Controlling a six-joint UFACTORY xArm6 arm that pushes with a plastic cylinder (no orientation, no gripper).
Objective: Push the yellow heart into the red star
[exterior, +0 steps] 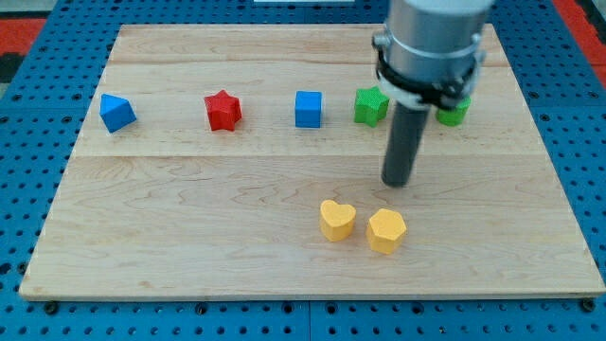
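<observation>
Hovering up and to the view's right of the two yellow blocks, my tip sits on the wooden counter and isn't touching any block. The tool is just a straight dark rod, no jaws on it at all, so it's not clamped on anything and nothing is being held.

The yellow heart is near the view's bottom, a bit right of centre. Just beside it on the view's right is a yellow hexagon, with a thin gap between them. My tip is closer to the hexagon than to the heart.

The red star is way off in the upper row, towards the view's left, well apart from the heart. That same row runs across the view: a blue block far left (can't quite make out the shape), then the red star, a blue cube, and a green star-ish block. Another green block sits past the arm on the right, partly hidden by it. All of them are spaced out, none touching.

The counter rests on a blue pegboard.
</observation>
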